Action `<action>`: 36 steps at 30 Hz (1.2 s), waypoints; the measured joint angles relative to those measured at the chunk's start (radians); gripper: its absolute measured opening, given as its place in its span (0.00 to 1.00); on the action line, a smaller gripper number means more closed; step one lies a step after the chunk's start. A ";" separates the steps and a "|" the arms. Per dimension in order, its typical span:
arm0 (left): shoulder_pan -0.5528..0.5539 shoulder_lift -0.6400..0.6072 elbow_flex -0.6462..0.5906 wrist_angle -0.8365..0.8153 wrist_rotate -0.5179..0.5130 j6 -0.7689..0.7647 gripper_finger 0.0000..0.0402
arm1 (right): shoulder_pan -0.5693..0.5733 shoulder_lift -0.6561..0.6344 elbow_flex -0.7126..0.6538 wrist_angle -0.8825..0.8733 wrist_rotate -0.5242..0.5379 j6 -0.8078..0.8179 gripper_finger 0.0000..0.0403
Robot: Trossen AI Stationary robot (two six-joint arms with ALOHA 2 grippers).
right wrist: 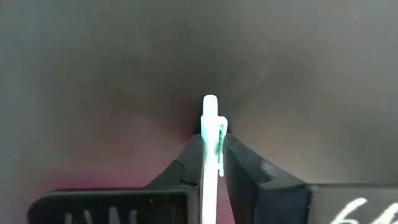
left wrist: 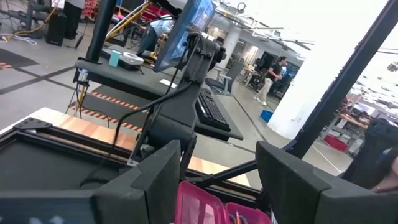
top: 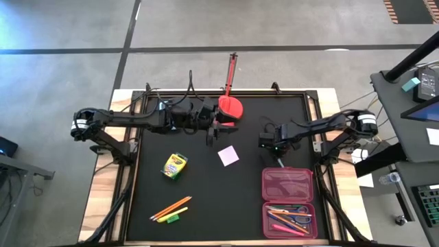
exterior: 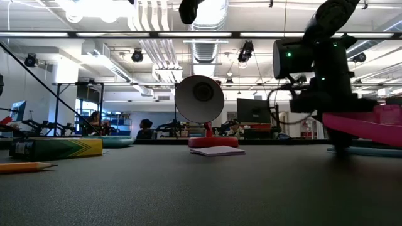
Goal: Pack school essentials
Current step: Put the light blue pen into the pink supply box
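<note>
The right gripper [right wrist: 211, 146] was pinched on a pale, slim pen [right wrist: 210, 155], whose clip end stuck up between the two dark fingers [right wrist: 249, 171] while the tips pointed down at the black mat [right wrist: 93, 74]. From above, this gripper [top: 278, 152] hung just off the far edge of the pink case [top: 287, 184], which lay open in two halves. The near half of the case held blue-handled scissors [top: 299, 218] and a bundle of coloured pens [top: 285, 223]; the far half looked bare.

Away from the pink case, toward the middle of the mat [top: 206, 206], lay the pale pink note pad [top: 228, 156]. Further from the case sat the yellow-green crayon box [top: 175, 165], and beyond it the orange and yellow pencils [top: 170, 208] with a small green piece [top: 172, 219] beside them.

The left gripper [top: 212, 128] hung at the far side of the mat from the case, its fingers [left wrist: 158, 177] spread wide with nothing between them, just beside the red lamp [top: 230, 106]. In the low view the lamp [exterior: 201, 100] stood behind the note pad [exterior: 217, 150], with the crayon box [exterior: 56, 147] and a pencil [exterior: 28, 167] well off from the case [exterior: 364, 122].
</note>
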 joint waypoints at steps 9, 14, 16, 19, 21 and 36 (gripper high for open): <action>0.000 0.000 0.000 0.000 0.000 0.000 0.48 | -0.034 -0.097 -0.001 0.074 0.201 0.000 0.07; 0.000 0.000 0.000 0.000 0.000 -0.001 0.48 | -0.056 -0.145 -0.001 0.090 0.213 0.000 0.06; 0.000 0.000 0.000 0.000 0.000 -0.001 0.48 | -0.058 -0.165 -0.001 0.089 0.217 0.000 0.06; 0.000 0.000 0.000 0.000 0.000 -0.001 0.48 | -0.060 -0.197 -0.001 0.090 0.251 0.000 0.06; 0.001 0.000 0.000 0.000 0.000 -0.001 0.48 | -0.060 -0.224 -0.001 0.092 0.282 -0.001 0.06; 0.006 0.000 0.000 0.001 0.000 -0.007 0.48 | -0.054 -0.417 0.001 0.438 0.276 -0.197 0.06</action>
